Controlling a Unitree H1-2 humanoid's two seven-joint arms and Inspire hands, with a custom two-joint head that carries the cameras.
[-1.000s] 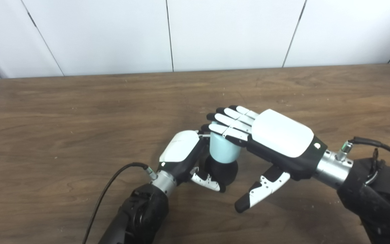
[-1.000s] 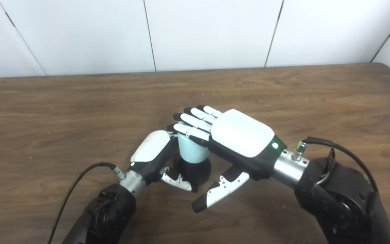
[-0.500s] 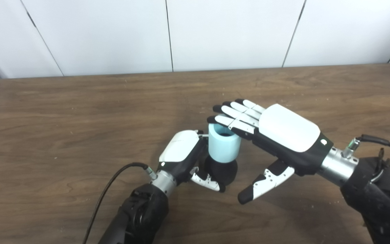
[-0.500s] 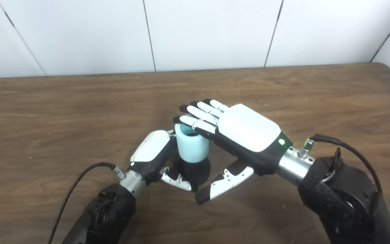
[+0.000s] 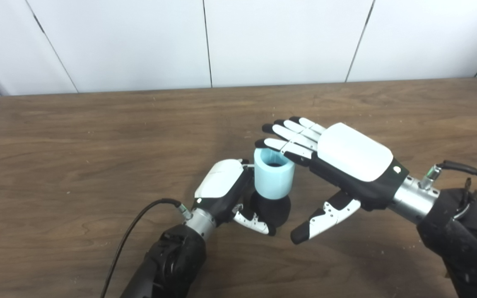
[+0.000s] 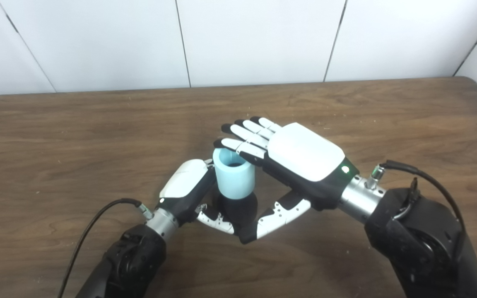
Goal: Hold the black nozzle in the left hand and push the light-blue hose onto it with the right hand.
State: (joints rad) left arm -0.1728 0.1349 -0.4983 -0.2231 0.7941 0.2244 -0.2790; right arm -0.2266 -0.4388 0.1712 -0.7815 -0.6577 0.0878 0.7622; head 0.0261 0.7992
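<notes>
The brown wooden desk (image 5: pixel 77 136) carried everything, and a white panelled wall (image 5: pixel 139 41) stood behind its far edge. The right hand (image 5: pixel 346 161) was above the desk, a little toward the near edge from the middle. It was flat with the palm down, and its fingers (image 5: pixel 292 134) were close together and grasped nothing. Their tips were over the far left rim of the hose; I could not tell if they touched it. The left hand (image 5: pixel 222 186) was just beside the hose on its left, with its fingers wrapped around the black nozzle (image 5: pixel 271 209). The light-blue hose (image 5: pixel 273 179) stood upright on top of the nozzle, with its open end facing up. A black cable (image 5: pixel 135 231) ran from the left wrist toward the near edge.
</notes>
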